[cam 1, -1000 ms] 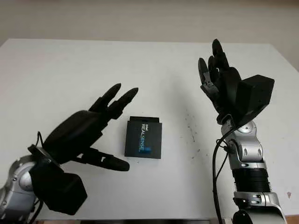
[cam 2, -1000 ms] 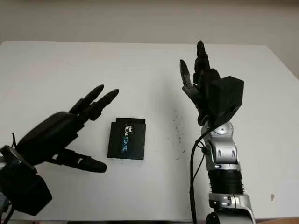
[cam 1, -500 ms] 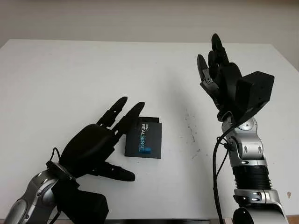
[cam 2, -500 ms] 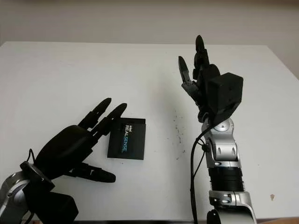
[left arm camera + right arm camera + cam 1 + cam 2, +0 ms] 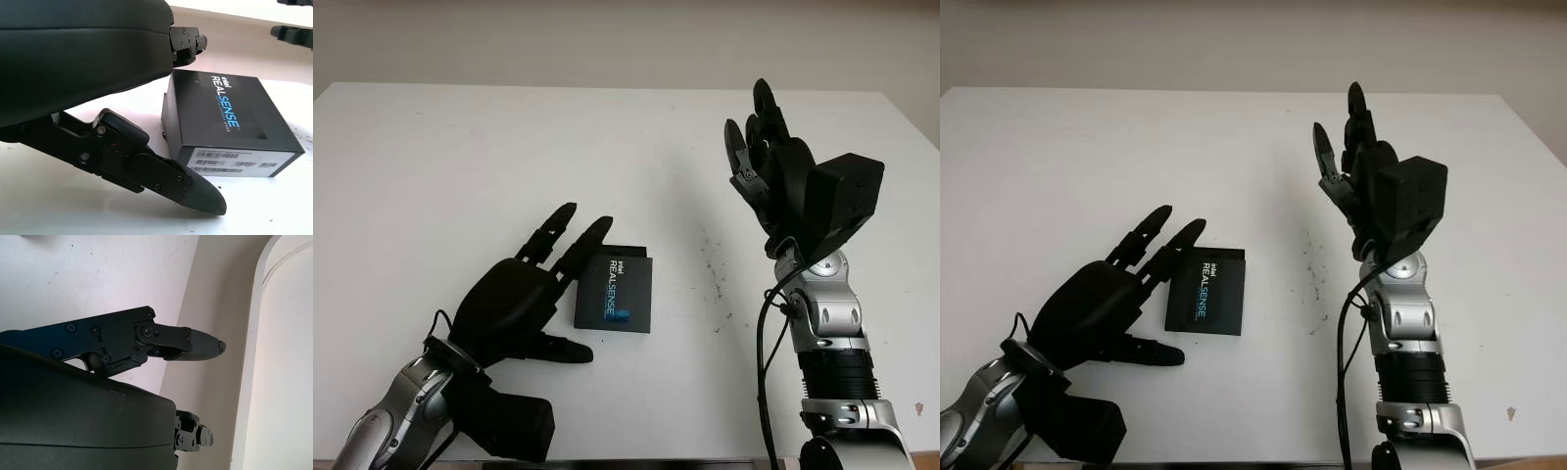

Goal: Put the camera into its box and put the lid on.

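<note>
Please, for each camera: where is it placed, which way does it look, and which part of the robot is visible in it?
Left eye and right eye views: on the head, facing forward and down at the white table; left hand, right hand.
Left wrist view: beside the open left hand, facing the black box.
Right wrist view: beside the raised, open right hand, facing table and wall.
Shared: the box.

The box (image 5: 615, 293) looks like matt black card with printed lettering and a paper label. The table (image 5: 460, 166) is smooth matt white, speckled. Matt black plastic shells with brushed metal wrists are seen on the left hand (image 5: 524, 294) and right hand (image 5: 773, 166).
</note>
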Controlling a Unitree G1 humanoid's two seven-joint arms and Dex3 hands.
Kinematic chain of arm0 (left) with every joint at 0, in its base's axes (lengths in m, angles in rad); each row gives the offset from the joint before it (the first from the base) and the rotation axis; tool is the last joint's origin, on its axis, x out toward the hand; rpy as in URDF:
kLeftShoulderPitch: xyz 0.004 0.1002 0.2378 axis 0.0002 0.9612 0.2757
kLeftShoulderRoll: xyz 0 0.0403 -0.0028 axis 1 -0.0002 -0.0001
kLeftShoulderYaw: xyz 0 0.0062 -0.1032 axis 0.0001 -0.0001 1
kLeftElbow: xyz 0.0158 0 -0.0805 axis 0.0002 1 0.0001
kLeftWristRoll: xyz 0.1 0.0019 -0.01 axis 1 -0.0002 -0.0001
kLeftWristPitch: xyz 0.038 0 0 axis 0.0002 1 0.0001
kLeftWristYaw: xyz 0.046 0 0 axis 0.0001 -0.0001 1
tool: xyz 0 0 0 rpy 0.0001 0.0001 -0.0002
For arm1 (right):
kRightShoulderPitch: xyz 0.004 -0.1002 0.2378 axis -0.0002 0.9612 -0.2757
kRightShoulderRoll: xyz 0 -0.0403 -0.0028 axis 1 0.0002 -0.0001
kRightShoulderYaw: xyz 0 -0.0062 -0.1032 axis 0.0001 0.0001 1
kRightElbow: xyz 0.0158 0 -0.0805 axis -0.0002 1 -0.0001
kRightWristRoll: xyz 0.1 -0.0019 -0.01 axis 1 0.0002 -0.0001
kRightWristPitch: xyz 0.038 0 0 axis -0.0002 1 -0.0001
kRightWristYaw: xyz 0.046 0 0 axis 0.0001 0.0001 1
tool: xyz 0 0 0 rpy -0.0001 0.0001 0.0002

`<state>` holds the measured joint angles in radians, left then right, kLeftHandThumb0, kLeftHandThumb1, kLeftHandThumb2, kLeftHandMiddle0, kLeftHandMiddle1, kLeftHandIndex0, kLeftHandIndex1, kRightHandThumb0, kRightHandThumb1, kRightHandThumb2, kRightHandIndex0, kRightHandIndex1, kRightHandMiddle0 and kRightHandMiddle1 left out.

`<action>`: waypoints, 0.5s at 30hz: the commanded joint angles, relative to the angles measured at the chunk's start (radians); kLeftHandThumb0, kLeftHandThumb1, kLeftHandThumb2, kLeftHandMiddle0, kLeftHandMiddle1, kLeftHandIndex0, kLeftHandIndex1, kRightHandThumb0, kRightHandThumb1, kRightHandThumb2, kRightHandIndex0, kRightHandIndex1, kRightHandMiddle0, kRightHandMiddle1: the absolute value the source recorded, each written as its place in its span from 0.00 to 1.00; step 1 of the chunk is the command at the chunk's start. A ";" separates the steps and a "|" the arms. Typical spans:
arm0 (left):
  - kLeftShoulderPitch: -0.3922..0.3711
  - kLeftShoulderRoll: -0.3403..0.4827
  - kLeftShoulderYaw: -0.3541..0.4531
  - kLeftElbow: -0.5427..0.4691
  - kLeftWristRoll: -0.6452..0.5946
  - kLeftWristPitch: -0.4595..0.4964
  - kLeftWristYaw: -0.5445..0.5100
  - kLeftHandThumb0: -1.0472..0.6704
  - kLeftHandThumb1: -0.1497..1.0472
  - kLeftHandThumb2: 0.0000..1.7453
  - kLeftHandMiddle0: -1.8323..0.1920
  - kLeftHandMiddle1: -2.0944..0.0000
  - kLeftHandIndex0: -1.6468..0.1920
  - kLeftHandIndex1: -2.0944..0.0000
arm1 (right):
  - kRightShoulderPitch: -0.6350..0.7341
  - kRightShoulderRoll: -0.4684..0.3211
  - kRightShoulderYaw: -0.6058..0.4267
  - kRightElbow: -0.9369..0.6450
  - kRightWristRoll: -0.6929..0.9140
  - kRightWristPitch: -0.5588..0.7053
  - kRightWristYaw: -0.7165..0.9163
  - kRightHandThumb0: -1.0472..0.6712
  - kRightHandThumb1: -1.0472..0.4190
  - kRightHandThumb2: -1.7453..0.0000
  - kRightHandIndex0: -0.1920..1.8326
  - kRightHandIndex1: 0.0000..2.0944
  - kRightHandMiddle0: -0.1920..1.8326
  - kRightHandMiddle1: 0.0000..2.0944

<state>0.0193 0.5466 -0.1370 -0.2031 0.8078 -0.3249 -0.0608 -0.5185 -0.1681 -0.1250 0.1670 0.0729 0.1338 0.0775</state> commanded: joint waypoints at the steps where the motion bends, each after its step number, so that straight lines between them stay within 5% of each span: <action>1: -0.013 -0.007 -0.006 0.007 -0.025 0.000 -0.008 0.16 0.88 0.03 0.93 0.94 0.96 0.96 | 0.006 0.001 0.002 -0.011 0.002 -0.011 0.000 0.29 0.00 0.73 0.02 0.02 0.04 0.03; 15: -0.022 -0.028 -0.014 0.000 -0.199 0.004 -0.085 0.15 0.88 0.03 0.94 0.92 0.95 0.96 | 0.011 0.003 0.010 -0.003 -0.025 -0.022 -0.012 0.28 0.00 0.73 0.03 0.03 0.05 0.03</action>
<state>0.0074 0.5277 -0.1472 -0.1876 0.6207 -0.3234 -0.1386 -0.5106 -0.1671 -0.1192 0.1676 0.0493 0.1238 0.0678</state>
